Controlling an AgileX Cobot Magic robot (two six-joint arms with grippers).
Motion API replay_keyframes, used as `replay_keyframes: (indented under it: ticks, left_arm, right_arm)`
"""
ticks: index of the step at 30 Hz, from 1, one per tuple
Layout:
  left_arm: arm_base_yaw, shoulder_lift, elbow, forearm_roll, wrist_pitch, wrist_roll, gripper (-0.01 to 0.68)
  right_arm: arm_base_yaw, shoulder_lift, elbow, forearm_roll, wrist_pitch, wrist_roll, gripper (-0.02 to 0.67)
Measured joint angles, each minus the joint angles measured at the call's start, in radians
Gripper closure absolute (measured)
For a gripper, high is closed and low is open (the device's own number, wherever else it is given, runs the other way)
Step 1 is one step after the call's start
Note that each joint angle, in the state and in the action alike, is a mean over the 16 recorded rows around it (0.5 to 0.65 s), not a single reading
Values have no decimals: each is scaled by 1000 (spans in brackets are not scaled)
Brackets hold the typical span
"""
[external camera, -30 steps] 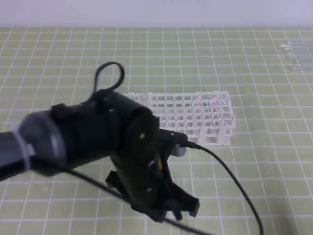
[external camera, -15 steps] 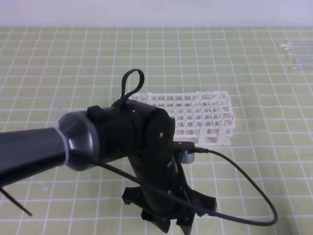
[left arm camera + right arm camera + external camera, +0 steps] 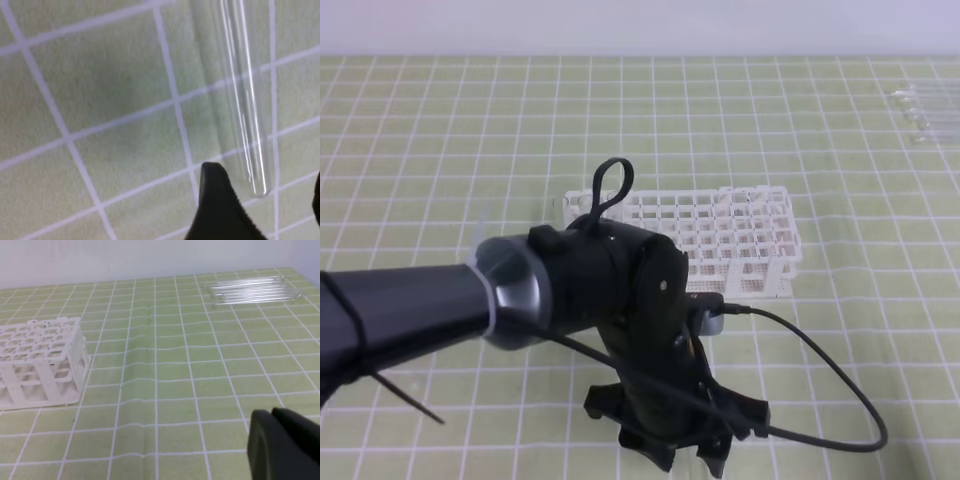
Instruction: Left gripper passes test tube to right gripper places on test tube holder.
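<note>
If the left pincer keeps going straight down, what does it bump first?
Probably the slim clear glass test tube lying on the green gridded mat, just beyond the black left pincer; depth is unclear.

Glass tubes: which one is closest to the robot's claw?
The lone test tube lying between the left gripper's fingers. Other tubes lie bunched together at the mat's far corner.

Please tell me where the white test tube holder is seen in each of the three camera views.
Exterior high: test tube holder at centre, behind the left gripper.
Left wrist: not in it; only a test tube lying on the mat.
Right wrist: at the left edge.
Shared landmark: the green grid mat.
</note>
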Motion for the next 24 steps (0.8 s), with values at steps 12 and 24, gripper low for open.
replay_keyframes:
  ticks: [12,24]
  left_arm:
    - [-14,62,-12,-14,-41,-4,636]
    - [-18,111,-46,-3,-7,1,653]
  right_arm:
    - [0,0,0,0,0,0,651]
    - [0,0,0,0,0,0,651]
